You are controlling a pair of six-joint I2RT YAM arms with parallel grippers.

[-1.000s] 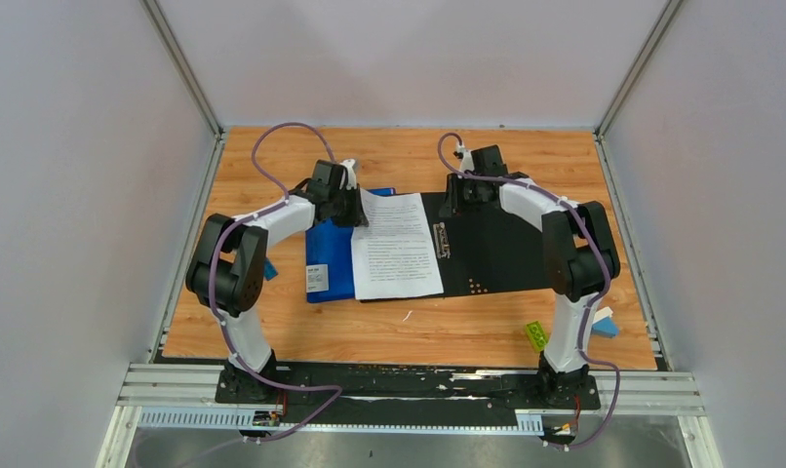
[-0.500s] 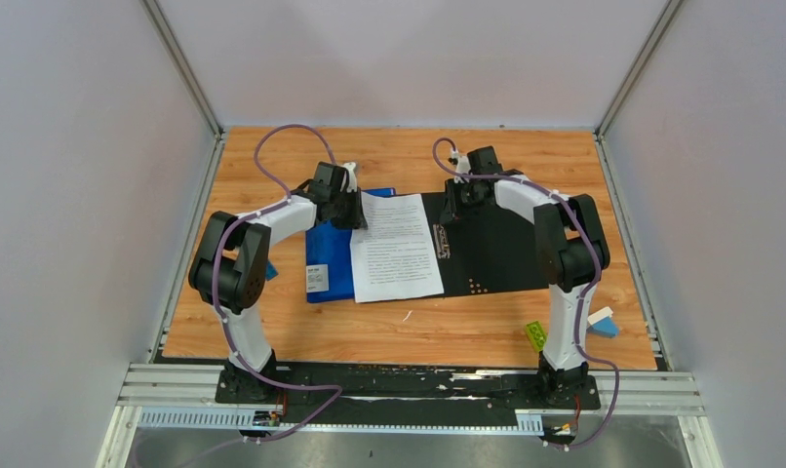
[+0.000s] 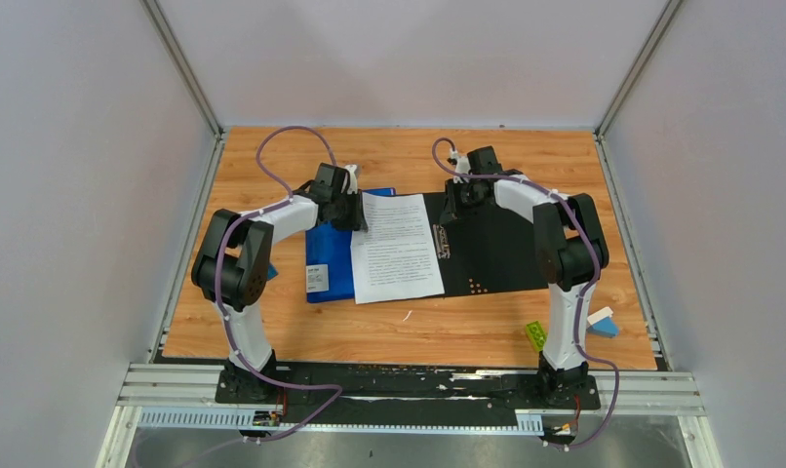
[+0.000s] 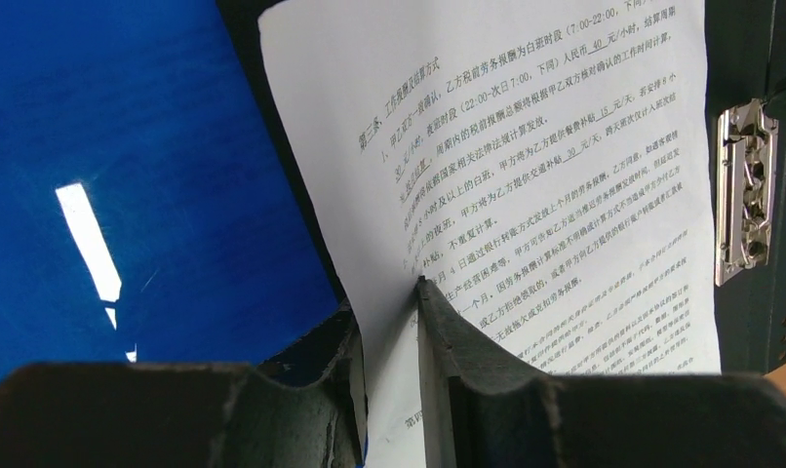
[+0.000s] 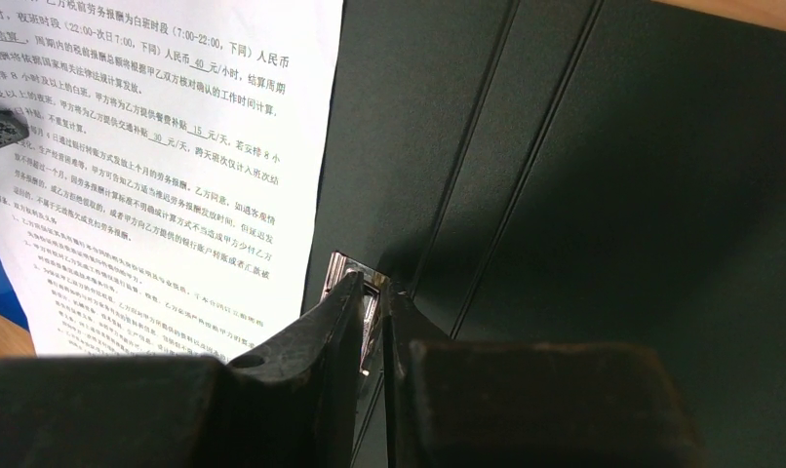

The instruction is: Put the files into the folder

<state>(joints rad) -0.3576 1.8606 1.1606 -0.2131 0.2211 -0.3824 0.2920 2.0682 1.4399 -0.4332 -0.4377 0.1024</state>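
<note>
— While both wrists mask their pincers from above, what can you read?
— One printed sheet (image 3: 397, 246) lies across the open folder (image 3: 487, 244); a second I can't make out. Left pincer (image 4: 387, 304) is slightly spread, the sheet's edge between its fingers. Right pincer (image 5: 373, 285) pinches the metal clip (image 5: 338, 265).
— Changed?
— Right elbow has swung inward; sheet unmoved.

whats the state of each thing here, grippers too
black folder: open, lying flat
metal clip: pinched at one end
printed sheet: flat on the folder's left half, beside the clip
blue folder: flat, partly under the sheet
left gripper: jaws apart, sheet's edge between them
right gripper: shut on the metal clip
</note>
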